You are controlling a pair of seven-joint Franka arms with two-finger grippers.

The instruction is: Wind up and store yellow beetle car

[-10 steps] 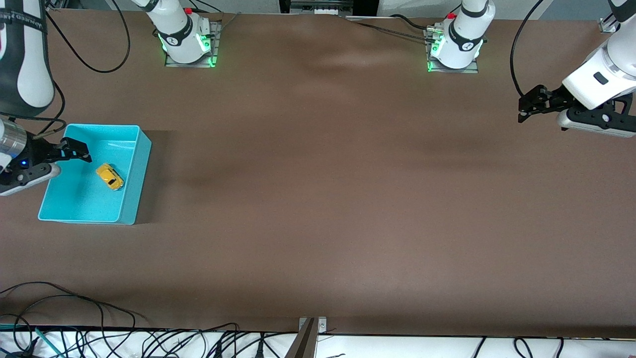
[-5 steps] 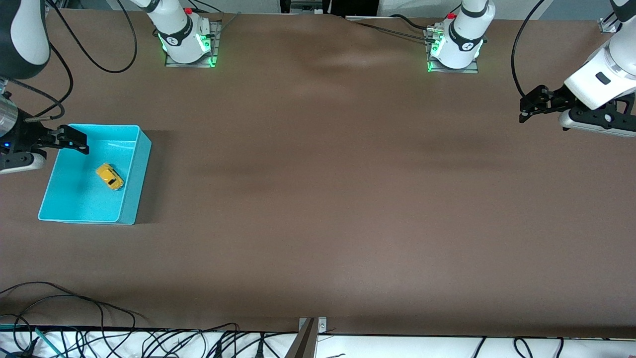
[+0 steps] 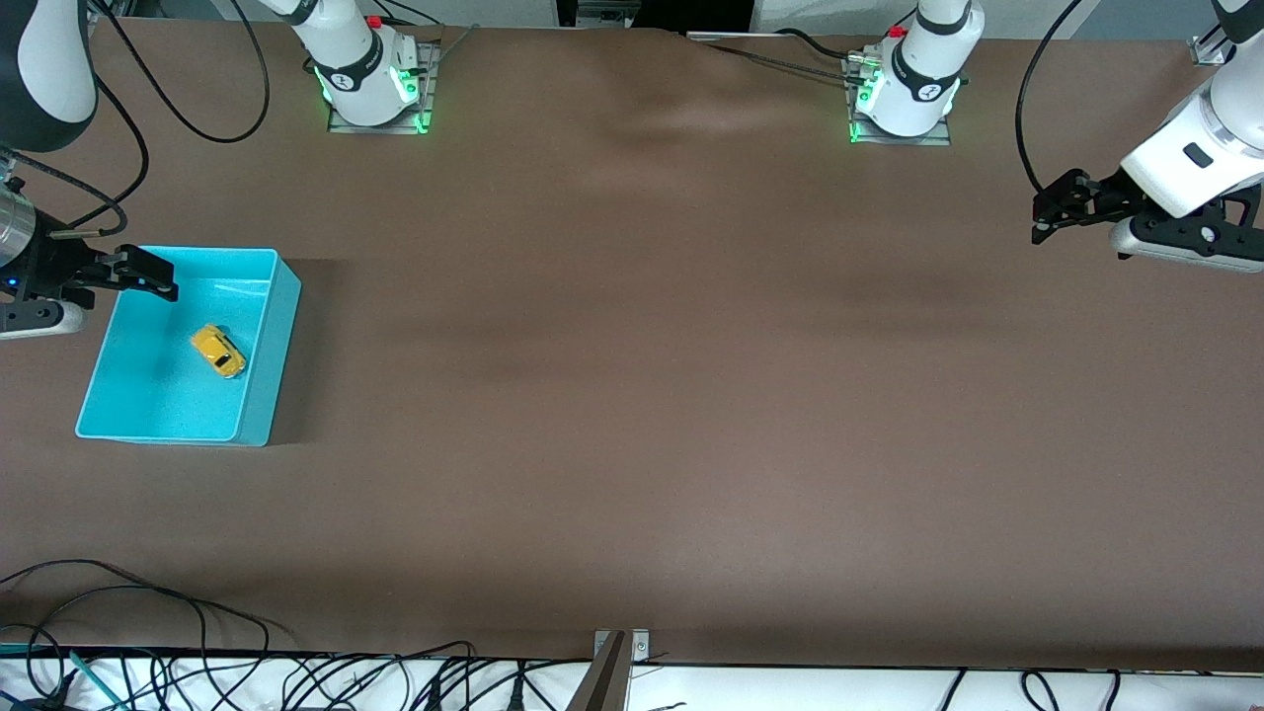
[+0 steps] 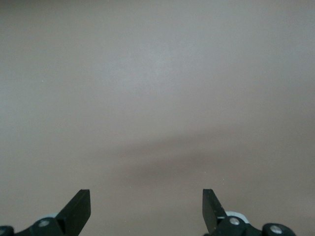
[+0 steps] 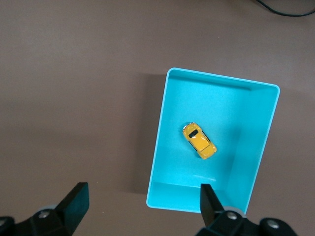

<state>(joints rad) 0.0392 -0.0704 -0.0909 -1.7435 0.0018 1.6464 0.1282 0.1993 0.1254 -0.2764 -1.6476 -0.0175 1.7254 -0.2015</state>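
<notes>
The yellow beetle car sits on the floor of the teal bin, on its wheels, roughly mid-bin, angled diagonally to the bin walls and touching none of them. In the right wrist view the car shows clearly w/ a dark window patch on its rounded body, bin walls around it on all sides. The bin stands on the brown table toward the right arm's end. Right gripper hangs over the bin's corner that lies farther from the front camera, fingers spread wide apart, nothing between them; the right wrist view shows both its fingertips apart, w/ the car well clear of them. Left gripper is up over bare table at the left arm's end, well apart from bin and car, also spread wide w/ nothing held; the left wrist view shows its two fingertips apart over plain brown surface only. Left arm waits. Cables run along the table edge nearest the front camera.
</notes>
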